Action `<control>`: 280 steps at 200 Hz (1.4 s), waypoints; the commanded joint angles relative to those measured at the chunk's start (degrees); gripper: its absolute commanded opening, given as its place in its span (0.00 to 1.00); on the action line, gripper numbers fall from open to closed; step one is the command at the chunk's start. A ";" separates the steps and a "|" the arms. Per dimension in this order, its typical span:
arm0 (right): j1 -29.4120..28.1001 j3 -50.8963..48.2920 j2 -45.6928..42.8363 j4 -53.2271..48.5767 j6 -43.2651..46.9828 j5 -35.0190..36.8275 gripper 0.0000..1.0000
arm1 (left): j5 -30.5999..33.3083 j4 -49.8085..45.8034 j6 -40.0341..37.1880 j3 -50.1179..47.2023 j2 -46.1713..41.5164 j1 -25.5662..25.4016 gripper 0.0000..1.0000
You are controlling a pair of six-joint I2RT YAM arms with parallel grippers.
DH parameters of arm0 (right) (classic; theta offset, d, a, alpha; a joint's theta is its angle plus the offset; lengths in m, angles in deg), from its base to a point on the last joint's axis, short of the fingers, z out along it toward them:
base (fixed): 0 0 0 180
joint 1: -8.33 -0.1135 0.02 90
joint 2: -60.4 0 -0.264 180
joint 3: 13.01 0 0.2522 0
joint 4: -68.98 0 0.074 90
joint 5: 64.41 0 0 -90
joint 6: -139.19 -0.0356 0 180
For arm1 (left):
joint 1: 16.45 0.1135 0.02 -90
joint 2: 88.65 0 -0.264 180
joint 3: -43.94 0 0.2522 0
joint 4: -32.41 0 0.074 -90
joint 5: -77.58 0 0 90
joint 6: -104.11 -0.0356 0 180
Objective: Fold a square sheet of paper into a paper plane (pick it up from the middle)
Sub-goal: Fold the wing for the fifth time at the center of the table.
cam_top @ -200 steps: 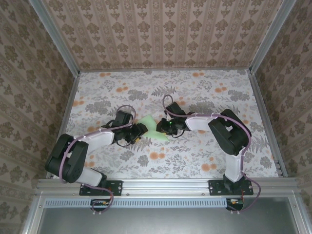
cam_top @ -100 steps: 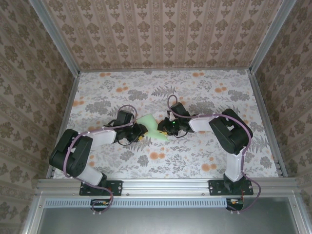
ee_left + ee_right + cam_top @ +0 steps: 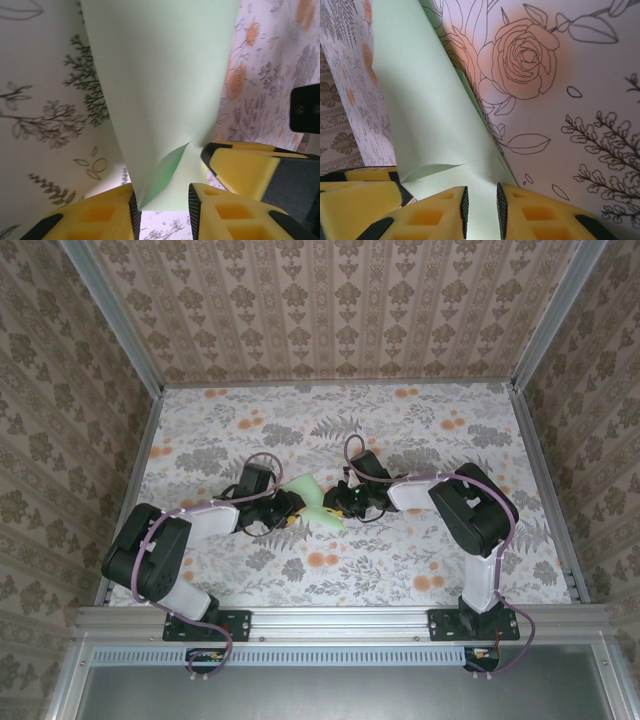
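Sheet status: square sheet of paper [image 3: 312,502] is mid-worktop [image 3: 420,430], lifted and curled between both arms, with one soft crease showing at the wrist views. Right end effector [image 3: 336,502] straddles the sheet's edge, jaws parted with paper between them [image 3: 481,200]. Left end effector [image 3: 290,510] straddles the opposite edge [image 3: 162,202], jaws narrowed with a gap showing. Can't tell if the pads actually bite.

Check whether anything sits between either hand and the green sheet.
Nothing visible does. The square sheet of paper runs straight in between the fingers of the left hand and of the right hand, with the tablecloth behind it.
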 commanded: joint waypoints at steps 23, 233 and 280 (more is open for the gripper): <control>0.48 -2.56 0.38 -1.68 0.97 1.13 0.30 | -1.55 4.35 -0.28 -0.11 -0.01 -0.47 0.31; -13.47 -4.72 -18.18 -7.59 53.57 29.54 0.69 | -2.95 0.52 4.20 3.32 0.53 -0.73 0.02; -18.39 -1.10 -10.39 -6.67 58.96 39.33 0.68 | -3.16 -1.89 4.81 4.52 -0.09 -0.82 0.02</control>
